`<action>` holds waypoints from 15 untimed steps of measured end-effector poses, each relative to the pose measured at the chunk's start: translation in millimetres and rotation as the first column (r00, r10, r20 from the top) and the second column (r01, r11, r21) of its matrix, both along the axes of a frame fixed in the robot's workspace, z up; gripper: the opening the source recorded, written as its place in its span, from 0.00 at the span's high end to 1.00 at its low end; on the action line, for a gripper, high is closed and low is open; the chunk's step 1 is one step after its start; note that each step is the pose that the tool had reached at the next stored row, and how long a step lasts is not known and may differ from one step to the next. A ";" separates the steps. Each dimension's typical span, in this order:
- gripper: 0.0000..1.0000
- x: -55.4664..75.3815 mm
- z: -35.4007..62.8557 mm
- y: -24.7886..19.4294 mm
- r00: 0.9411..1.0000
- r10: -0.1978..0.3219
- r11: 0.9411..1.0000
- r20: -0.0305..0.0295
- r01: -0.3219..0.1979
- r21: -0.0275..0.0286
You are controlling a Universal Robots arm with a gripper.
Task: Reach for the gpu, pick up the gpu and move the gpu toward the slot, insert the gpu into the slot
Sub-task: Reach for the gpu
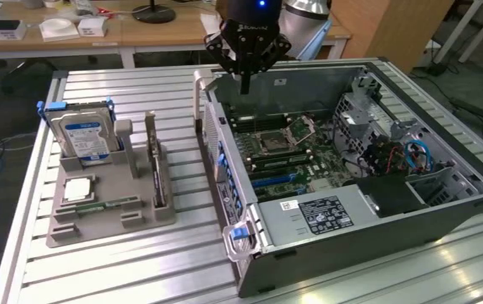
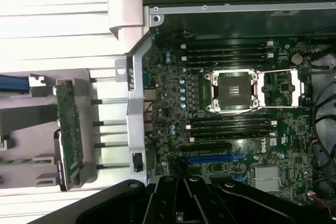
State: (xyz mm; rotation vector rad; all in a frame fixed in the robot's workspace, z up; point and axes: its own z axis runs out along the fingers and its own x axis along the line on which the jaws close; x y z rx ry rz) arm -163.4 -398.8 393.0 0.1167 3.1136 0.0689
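The gpu (image 1: 152, 158) stands on its long edge in a groove of the grey holder (image 1: 97, 231), outside the computer case (image 1: 368, 234) and just off the case's side wall on the exterior view's left. From that view it is seen almost edge-on, so its face is hard to make out and its lower edge is sunk out of sight in the groove. The wrist view gives more of the gpu (image 2: 68, 132): a green board face with small parts on it and a darker piece at one end, though the bracket cannot be told clearly there. The tool (image 1: 245, 86) hangs over the far rim of the case with its fingers pressed together and nothing between them. It is well apart from the gpu, which sits lower and outside the case wall. In the wrist view the tool's dark body is cut off by the picture's edge. Inside the case, on the motherboard (image 2: 173, 98), the slot (image 2: 212, 158) shows as a long blue strip beside a black one of like length. In the exterior view the slot (image 1: 273, 180) is partly hidden behind the case's side wall. The square processor socket (image 2: 233, 90) lies deeper inside the case, its metal frame swung open. Farther from the case than the gpu, a hard drive (image 1: 83, 136) with a blue label stands upright in the same holder, and holder and case both rest on the slatted metal bench (image 1: 140, 272)
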 end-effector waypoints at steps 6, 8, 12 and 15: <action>0.90 -10.9 -0.4 0.0 1.000 0.000 1.000 0.000 0.000 0.000; 0.90 -12.8 -0.8 0.0 1.000 0.000 1.000 -0.001 0.000 0.000; 0.90 -20.9 -1.0 0.0 1.000 0.000 1.000 -0.002 0.000 0.000; 0.90 -31.3 -1.4 0.0 1.000 0.000 1.000 -0.002 0.000 0.000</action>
